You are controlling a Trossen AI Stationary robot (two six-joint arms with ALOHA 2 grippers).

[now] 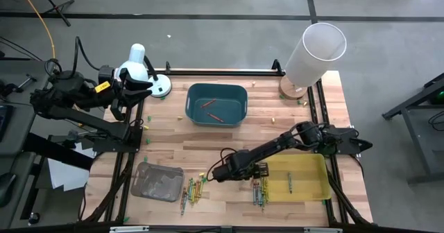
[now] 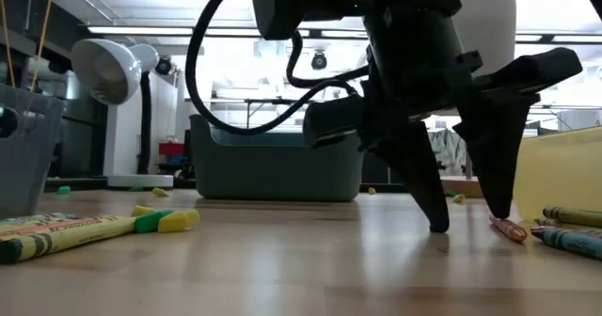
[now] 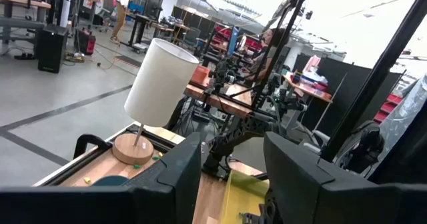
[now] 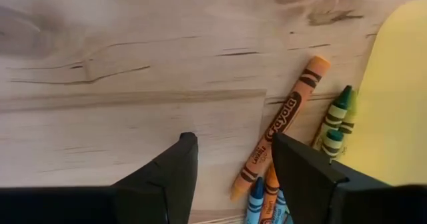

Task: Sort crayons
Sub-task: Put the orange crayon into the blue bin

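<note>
Crayons lie in two loose heaps near the table's front edge: one (image 1: 192,190) left of centre, one (image 1: 260,191) beside the yellow tray (image 1: 309,179). My right gripper (image 1: 258,172) points down over the second heap, open. Its fingertips (image 2: 438,224) are down at the table top. They stand on either side of the lower end of an orange crayon (image 4: 280,127), which lies flat on the wood. Green and blue crayons (image 4: 333,127) lie beside it. My left gripper (image 3: 233,177) is held high at the far left, open, with nothing between its fingers.
A teal bin (image 1: 239,94) at the centre back holds red crayons (image 1: 211,115). A clear tray (image 1: 158,182) sits at front left. One crayon (image 1: 289,182) lies in the yellow tray. A white desk lamp (image 1: 142,65) and a white-shaded lamp (image 1: 313,51) stand at the far corners.
</note>
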